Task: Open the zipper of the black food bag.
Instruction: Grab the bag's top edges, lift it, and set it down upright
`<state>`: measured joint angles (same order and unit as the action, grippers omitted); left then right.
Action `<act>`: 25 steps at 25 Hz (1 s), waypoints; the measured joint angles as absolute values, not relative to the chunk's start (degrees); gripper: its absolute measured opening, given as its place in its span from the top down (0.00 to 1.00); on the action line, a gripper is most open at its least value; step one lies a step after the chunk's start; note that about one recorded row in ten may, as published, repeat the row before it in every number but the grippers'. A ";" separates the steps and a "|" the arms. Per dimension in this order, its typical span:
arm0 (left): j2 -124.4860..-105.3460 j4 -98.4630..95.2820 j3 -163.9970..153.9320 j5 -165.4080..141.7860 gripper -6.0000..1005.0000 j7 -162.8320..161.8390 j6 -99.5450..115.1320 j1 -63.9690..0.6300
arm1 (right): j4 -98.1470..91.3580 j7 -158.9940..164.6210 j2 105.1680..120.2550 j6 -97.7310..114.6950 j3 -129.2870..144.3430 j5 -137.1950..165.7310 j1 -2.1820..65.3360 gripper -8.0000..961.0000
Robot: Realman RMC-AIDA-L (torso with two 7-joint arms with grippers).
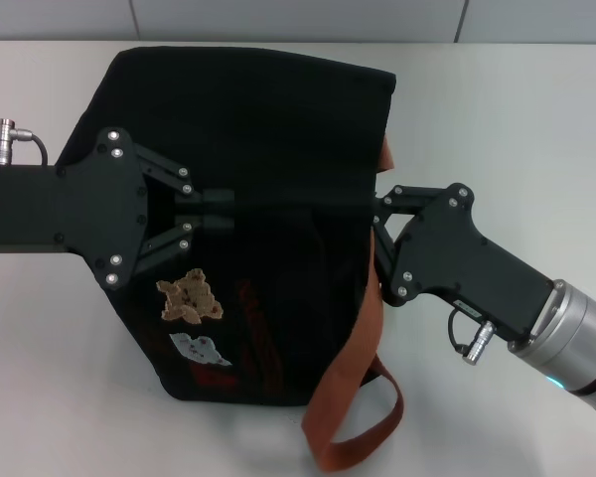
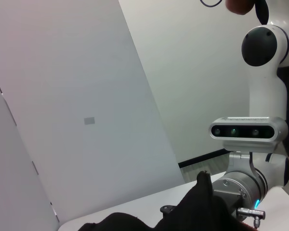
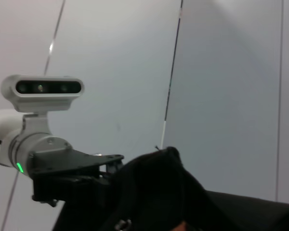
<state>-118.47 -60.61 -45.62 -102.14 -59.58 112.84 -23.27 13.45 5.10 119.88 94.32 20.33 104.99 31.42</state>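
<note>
The black food bag lay in the middle of the white bench, running from the far edge toward the near edge, its top face turned up to the head camera. Down at its near end sat the tan bear patch, the pale cloud patch just nearer than that, and red lettering alongside. One orange-brown strap trailed off the bag's right side and looped onto the bench by the near edge.

In from the left edge came the left gripper, stretched flat over the bag's middle, its fingers drawn tight together, tips meeting on the dark fabric; whether they pinched anything there could not be told, black on black. From the right came the right gripper, pressed up against the bag's right side by the strap, and its fingertips were lost against the bag, the fingers nearly shut, but whether still closing, no telling.

The zipper could not be picked out in the head view. In the right wrist view a small silvery piece showed low on the black cloth, possibly its pull tab, too small to be sure. That same view caught the left arm's wrist and camera beyond a raised fold of the bag
</note>
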 joint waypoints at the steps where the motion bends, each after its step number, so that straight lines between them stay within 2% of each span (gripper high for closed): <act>1: -118.47 -60.61 -45.62 -102.14 0.90 -59.58 112.84 -23.27 | 13.45 5.10 119.88 94.32 20.33 104.99 31.42 0.95; 9: -118.41 -60.63 -45.23 -102.14 0.90 -59.59 112.75 -23.36 | 12.70 9.39 119.80 93.34 15.95 104.94 28.69 0.98; 17: -118.30 -60.65 -45.11 -102.20 0.90 -59.70 112.57 -23.67 | 2.60 38.56 119.37 101.61 16.53 107.83 29.28 0.97; 22: -118.30 -60.64 -45.27 -102.40 0.90 -59.69 112.50 -23.77 | -3.53 47.69 119.35 106.11 16.81 112.31 30.16 0.82; 25: -118.37 -60.56 -45.41 -102.47 0.90 -59.65 112.44 -23.81 | -5.16 50.66 119.36 105.59 18.82 113.40 31.02 0.76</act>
<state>-118.37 -60.56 -45.41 -102.47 -59.65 112.44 -23.81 -5.16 50.66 119.36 105.59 18.82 113.40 31.02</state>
